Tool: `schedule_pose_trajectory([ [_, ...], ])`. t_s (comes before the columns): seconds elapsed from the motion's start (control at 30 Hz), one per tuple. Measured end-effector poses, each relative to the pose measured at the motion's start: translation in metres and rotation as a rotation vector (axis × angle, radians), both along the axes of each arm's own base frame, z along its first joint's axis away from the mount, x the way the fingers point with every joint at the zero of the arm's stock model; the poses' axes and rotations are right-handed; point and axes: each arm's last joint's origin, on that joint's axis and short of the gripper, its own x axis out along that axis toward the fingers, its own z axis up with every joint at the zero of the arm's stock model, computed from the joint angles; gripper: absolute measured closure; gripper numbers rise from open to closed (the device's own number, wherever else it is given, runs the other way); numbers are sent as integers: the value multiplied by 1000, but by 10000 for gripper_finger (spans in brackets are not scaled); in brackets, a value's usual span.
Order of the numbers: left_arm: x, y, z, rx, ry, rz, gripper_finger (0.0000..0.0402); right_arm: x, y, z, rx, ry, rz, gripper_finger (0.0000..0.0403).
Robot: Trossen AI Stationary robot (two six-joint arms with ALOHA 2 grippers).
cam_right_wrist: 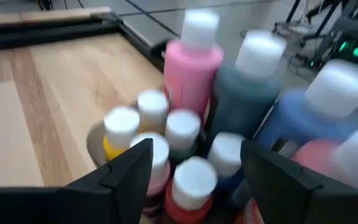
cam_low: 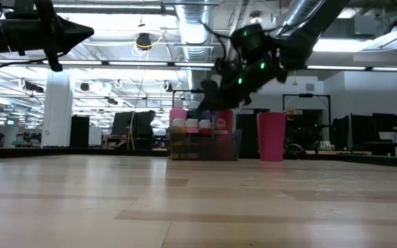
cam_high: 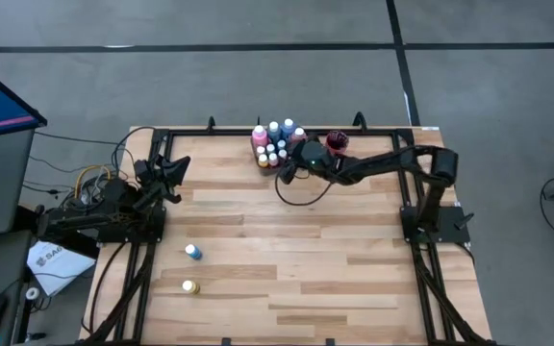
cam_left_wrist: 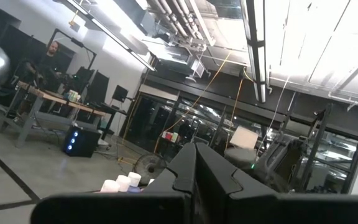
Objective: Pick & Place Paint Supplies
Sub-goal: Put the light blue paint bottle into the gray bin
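Note:
A cluster of paint bottles (cam_high: 274,144) with pale caps stands upright in a grey tray (cam_low: 205,153) at the table's far edge; the right wrist view shows them as pink, blue, dark, red and yellow bottles (cam_right_wrist: 194,134). Two more bottles stand alone near the left side, one blue (cam_high: 192,252) and one yellow (cam_high: 190,286). My right gripper (cam_right_wrist: 194,165) hovers open just above the cluster's near right side (cam_high: 287,160), touching nothing. My left gripper (cam_high: 174,167) waits raised at the far left, shut and empty (cam_left_wrist: 194,171). No brushes show.
A red cup (cam_high: 337,142) stands just right of the tray, close behind my right arm, and shows as a pink cup (cam_low: 271,136) in the low view. Black frame rails (cam_high: 162,133) run along the table's edges. Bare wood (cam_high: 306,259) fills the middle and near side.

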Motion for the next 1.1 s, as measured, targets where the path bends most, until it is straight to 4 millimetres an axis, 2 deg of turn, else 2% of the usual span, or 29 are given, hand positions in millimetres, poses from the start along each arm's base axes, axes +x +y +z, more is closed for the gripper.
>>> schedule_pose_trajectory([
  [0.17,0,0,0,0,0,0,400,-14,3,44,-48,-35,10,165],
  [0.3,0,0,0,0,0,0,400,-24,17,76,-72,-117,42,165],
  [0.4,0,0,0,0,0,0,400,-22,36,89,-83,-179,106,165],
  [0.5,0,0,0,0,0,0,400,-13,57,89,-82,-212,211,165],
  [0.67,0,0,0,0,0,0,400,22,95,80,-58,-195,350,165],
  [0.93,0,0,0,0,0,0,400,103,154,71,-29,-255,586,165],
  [1.1,0,0,0,0,0,0,400,149,181,65,-20,-297,682,165],
])
